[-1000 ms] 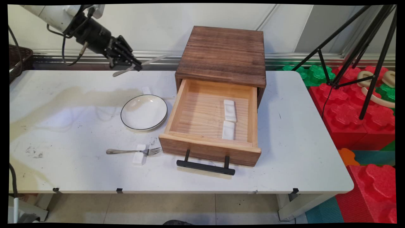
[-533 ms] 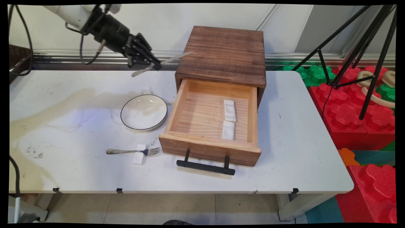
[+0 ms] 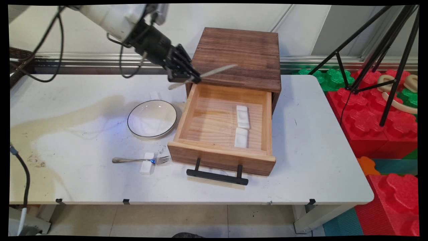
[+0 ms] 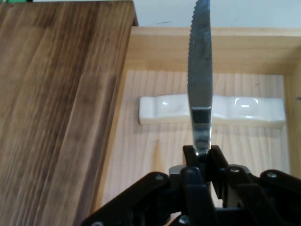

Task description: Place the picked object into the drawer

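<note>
Rightward since a second ago, the gripper [image 3: 193,79] now hangs over the far left corner of the open drawer [image 3: 187,113], clamped on a knife [image 3: 214,71] whose blade points toward two o'clock across the cabinet [image 3: 240,50]. Two white rests [image 3: 242,117] lie inside; plate [image 3: 152,118] and fork [image 3: 133,160] sit at nine o'clock of the drawer.
</note>
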Robot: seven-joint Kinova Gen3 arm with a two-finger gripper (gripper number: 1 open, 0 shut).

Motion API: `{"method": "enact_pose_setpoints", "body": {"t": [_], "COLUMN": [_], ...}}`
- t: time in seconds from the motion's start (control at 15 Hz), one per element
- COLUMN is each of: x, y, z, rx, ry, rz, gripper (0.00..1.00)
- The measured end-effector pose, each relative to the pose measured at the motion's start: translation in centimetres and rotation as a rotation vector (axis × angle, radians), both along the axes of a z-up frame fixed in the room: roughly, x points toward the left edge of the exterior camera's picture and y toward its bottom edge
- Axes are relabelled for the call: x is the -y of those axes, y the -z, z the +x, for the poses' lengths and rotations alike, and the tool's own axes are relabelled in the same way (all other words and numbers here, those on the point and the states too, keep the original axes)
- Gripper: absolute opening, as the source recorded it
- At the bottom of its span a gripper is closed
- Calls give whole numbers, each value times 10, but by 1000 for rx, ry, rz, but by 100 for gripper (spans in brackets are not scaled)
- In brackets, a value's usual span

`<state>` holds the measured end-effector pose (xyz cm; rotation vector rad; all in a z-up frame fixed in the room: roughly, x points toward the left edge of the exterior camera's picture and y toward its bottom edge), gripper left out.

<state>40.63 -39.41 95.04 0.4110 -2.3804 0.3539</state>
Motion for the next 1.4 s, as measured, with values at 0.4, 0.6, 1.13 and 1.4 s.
{"method": "enact_pose_setpoints", "body": {"t": [0.4,0.6,1.13,1.4], "x": [21,31,57,67], "y": [27,43,94,116], "z": [-47,-66,-99,-101], "rx": [2,6,51,80], "ry": [31,43,63,61], "rz": [14,23,52,69], "gripper": [0,0,0,0]}}
